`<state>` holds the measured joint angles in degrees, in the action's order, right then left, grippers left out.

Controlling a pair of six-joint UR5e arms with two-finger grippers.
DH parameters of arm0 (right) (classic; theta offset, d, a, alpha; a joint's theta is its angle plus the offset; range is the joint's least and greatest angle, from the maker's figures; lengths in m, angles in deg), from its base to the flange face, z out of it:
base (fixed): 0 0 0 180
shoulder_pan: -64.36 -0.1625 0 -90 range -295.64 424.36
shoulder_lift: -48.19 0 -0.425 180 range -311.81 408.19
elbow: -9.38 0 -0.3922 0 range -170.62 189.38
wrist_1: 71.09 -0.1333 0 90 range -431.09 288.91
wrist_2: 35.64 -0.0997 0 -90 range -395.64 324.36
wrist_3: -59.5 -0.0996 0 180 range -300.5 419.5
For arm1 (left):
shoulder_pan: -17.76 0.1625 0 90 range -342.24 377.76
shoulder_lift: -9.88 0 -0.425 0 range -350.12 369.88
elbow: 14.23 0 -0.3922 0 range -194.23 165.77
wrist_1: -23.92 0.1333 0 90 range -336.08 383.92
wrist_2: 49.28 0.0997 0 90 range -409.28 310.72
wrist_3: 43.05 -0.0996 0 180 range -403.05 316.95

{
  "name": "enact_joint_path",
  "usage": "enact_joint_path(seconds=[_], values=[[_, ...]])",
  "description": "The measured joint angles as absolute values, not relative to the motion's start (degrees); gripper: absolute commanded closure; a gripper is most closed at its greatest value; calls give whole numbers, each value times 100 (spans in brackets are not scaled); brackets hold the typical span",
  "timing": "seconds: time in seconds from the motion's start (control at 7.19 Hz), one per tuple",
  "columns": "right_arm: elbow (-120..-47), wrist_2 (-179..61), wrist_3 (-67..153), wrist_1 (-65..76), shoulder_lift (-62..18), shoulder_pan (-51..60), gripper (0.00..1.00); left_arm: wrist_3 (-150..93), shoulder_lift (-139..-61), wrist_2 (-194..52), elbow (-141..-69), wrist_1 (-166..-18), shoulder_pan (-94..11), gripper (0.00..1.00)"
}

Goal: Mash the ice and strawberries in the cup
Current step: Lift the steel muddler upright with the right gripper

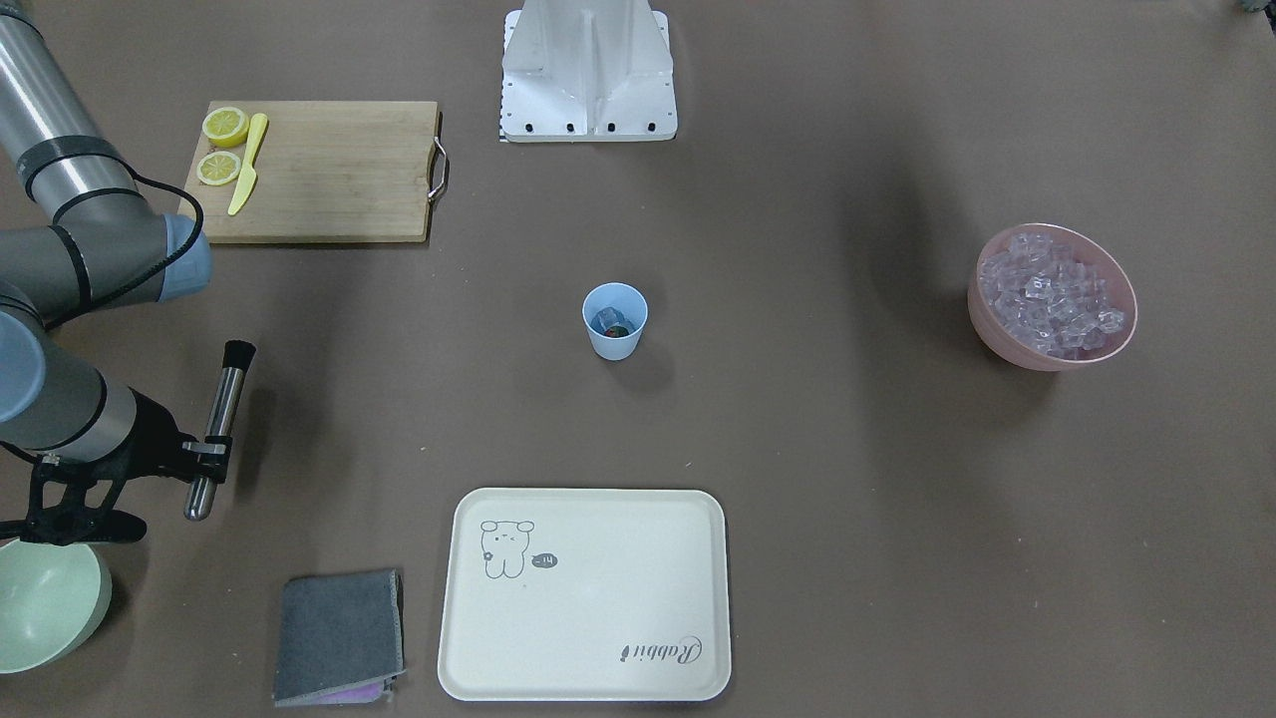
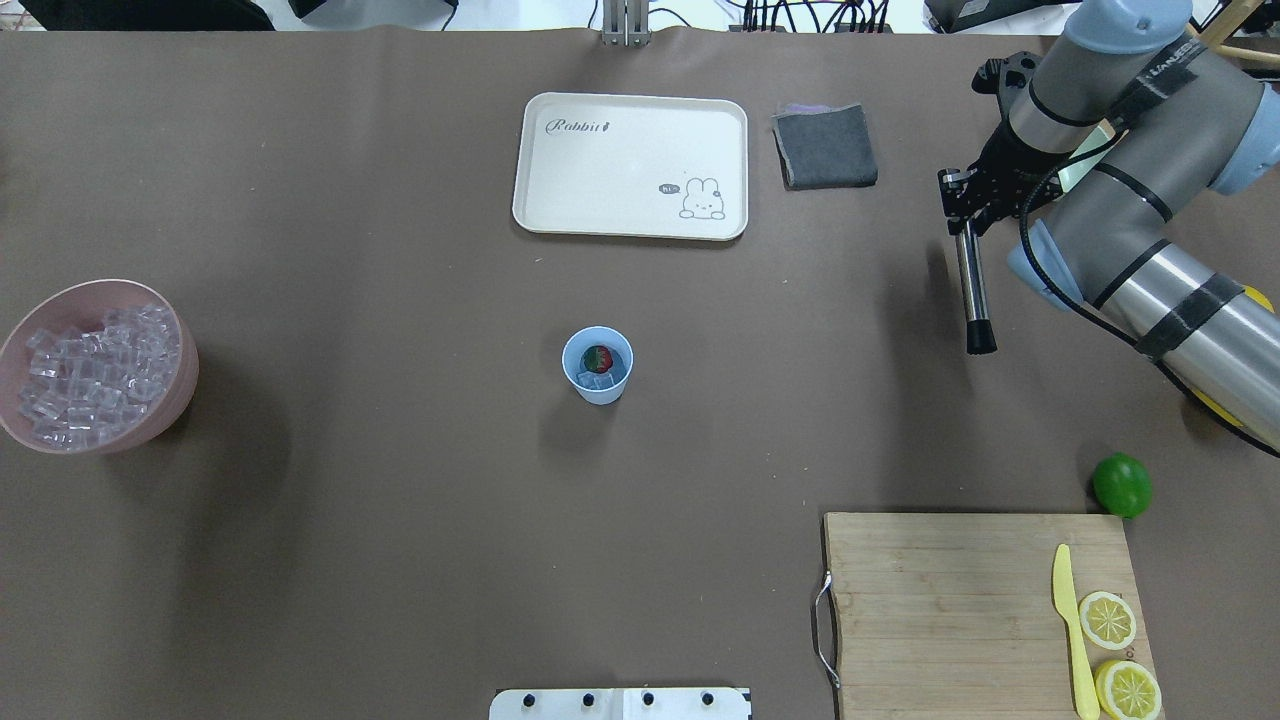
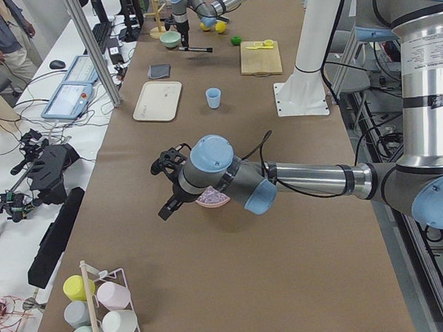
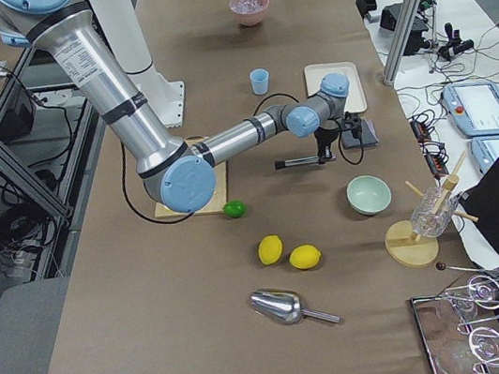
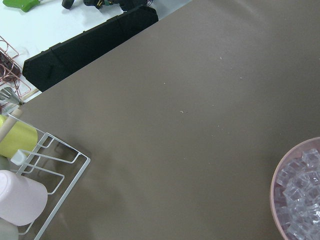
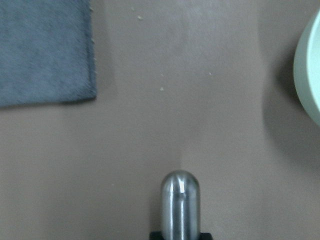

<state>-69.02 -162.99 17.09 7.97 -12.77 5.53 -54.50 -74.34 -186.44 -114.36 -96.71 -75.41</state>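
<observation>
The right gripper (image 2: 960,205) clamped a steel rod-shaped muddler with a black tip (image 2: 970,285), well apart from the small light-blue plastic cup (image 2: 600,392). Brown tabletop (image 2: 800,330) lay between them. The opening of the left gripper (image 3: 166,190) could not be determined.

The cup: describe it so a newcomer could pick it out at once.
Find the cream tray at the far side of the table; the cup stands alone mid-table, between that tray and the robot's base. It is the small light-blue tumbler with a strawberry and ice inside, unlike the wide pink bowl at the robot's left.
</observation>
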Motion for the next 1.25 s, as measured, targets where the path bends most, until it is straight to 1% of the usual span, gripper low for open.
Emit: enact_joint_path(seconds=[0.28,0.7,0.83,1.25], values=[[-7422,-16266,1573,364,-1262,430,100,-5442,-7418,-18674,-11382,-9648,-7433,3],[-8604,-16135,1430,134,-1241,422,100,-5425,-7377,-18708,-11360,-9637,-7433,3],[-8898,-15991,1424,-34,-1208,456,100,-5410,-7377,-18707,-11303,-9615,-7435,3],[-9343,-15517,1398,-920,-1156,599,100,-5175,-7362,-18723,-11162,-9583,-7441,3]])
